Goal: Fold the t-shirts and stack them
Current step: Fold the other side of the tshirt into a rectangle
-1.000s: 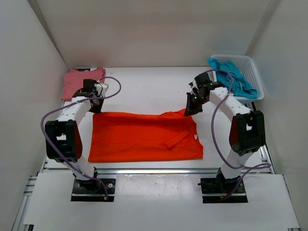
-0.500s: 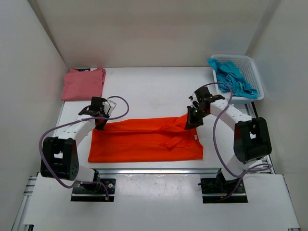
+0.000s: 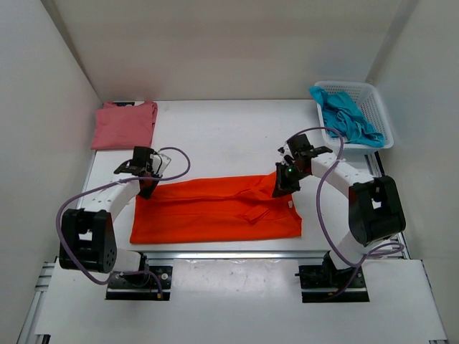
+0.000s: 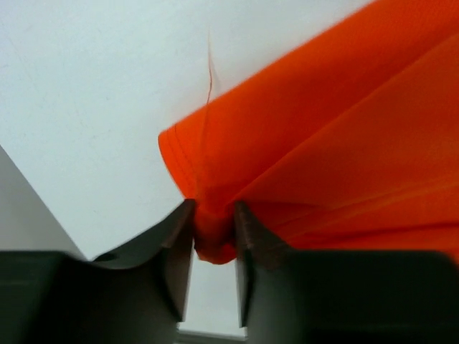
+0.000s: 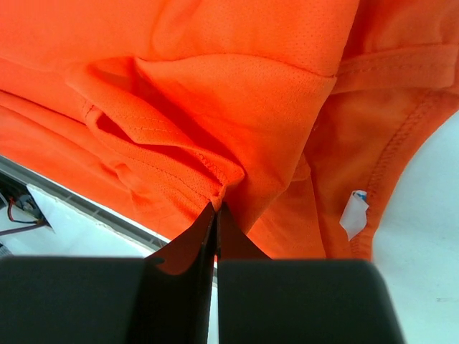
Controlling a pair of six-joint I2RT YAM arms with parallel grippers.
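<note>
**At the table's near edge, two arms worked an orange fold**

At six o'clock on the table, the orange shirt lay spread sideways. The left gripper was opening around a bunched wad of its ten o'clock corner. The right gripper had its fingers pressed together on a thin fold at the two o'clock corner.

The fold would likely go best with both corners carried level and taut toward six o'clock. The far hem should land square on the near one.

The pink shirt sat folded at ten o'clock, and the teal shirt lay heaped in the basket at two o'clock.

A small white tag showed inside the orange collar, but nothing on it could be read. No brand was visible anywhere.
</note>
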